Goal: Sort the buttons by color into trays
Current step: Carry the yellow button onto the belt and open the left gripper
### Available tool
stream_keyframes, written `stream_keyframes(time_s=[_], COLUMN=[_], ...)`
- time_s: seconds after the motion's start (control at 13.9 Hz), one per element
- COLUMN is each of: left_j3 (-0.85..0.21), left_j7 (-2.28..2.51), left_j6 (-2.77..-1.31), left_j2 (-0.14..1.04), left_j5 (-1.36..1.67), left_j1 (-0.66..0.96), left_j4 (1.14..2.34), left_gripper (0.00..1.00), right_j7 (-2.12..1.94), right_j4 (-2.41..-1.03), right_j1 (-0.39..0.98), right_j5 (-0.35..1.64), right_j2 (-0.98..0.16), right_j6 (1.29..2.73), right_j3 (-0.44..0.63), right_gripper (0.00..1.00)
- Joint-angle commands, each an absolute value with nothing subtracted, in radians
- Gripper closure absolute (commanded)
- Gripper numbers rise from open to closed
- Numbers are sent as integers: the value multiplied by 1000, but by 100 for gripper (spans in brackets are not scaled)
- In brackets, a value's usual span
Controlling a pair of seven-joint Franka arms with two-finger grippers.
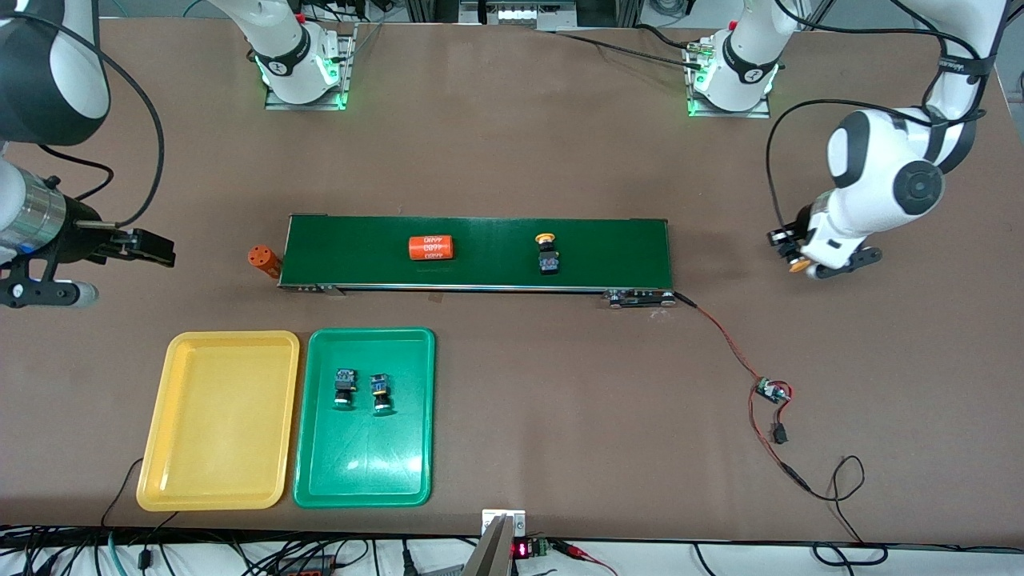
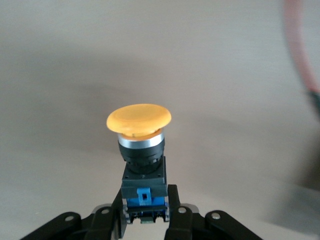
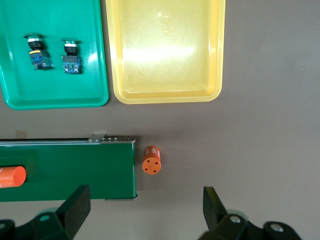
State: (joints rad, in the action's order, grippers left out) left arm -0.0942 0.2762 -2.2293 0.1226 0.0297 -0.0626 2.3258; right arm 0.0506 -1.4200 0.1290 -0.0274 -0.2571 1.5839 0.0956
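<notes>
Two green-capped buttons already lie side by side in the green tray, so that colour looks finished. The yellow tray, touching the green one on the side toward the right arm's end of the worktop, holds nothing yet.

Two yellow-orange buttons remain. One lies on the dark green conveyor belt, which on a clock face laid over the front view sits between one and two o'clock from the trays; from the orange cylinder lying on the belt, this button is at roughly three o'clock. The other yellow-orange button is clamped by its blue-and-black body in the left end effector, cap pointing away from the fingers, over bare worktop off the left arm's end of the belt, at three o'clock from it and well apart from both trays.

The right end effector hangs with its fingers wide apart and holding nothing, over the worktop near the belt's other end, where a second orange cylinder stands just beside the belt; that arm appears to wait.

By my reckoning the job is about half done: the held button needs carrying to the yellow tray, then the one on the belt.
</notes>
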Motion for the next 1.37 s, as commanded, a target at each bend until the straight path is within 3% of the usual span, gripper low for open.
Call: stream_keyframes(time_s=[0.0,0.29,0.58,0.72,0.79,0.87,1.01,1.3], left_j3=[-242,-389,-411,-419,-419,-417,-417,-393], left_j7=[284,316,318,325,333,336,334,330], left_j6=[-2187,-2200,-2239,-2250,-2250,-2250,-2240,-2186], left_j2=[135,202,278,304,308,310,296,187], left_j5=[29,179,202,202,202,202,202,190], left_j1=[-60,-31,52,54,57,58,57,23], left_j4=[2248,2182,2134,2134,2135,2135,2134,2117], left_gripper=[82,82,82,76,71,58,0,0], right_j7=[51,52,61,69,69,69,54,52], right_j4=[-1535,-1569,-1572,-1572,-1569,-1569,-1566,-1533], right_j1=[130,129,127,130,130,129,120,121], right_j5=[-52,-43,-38,-31,-26,-26,-28,-28], right_j2=[-175,-161,-173,-182,-184,-184,-186,-187], right_j6=[1631,1666,1701,1706,1704,1698,1692,1692], right_j3=[64,64,64,63,63,63,64,69], right_gripper=[0,0,0,0,0,0,0,0])
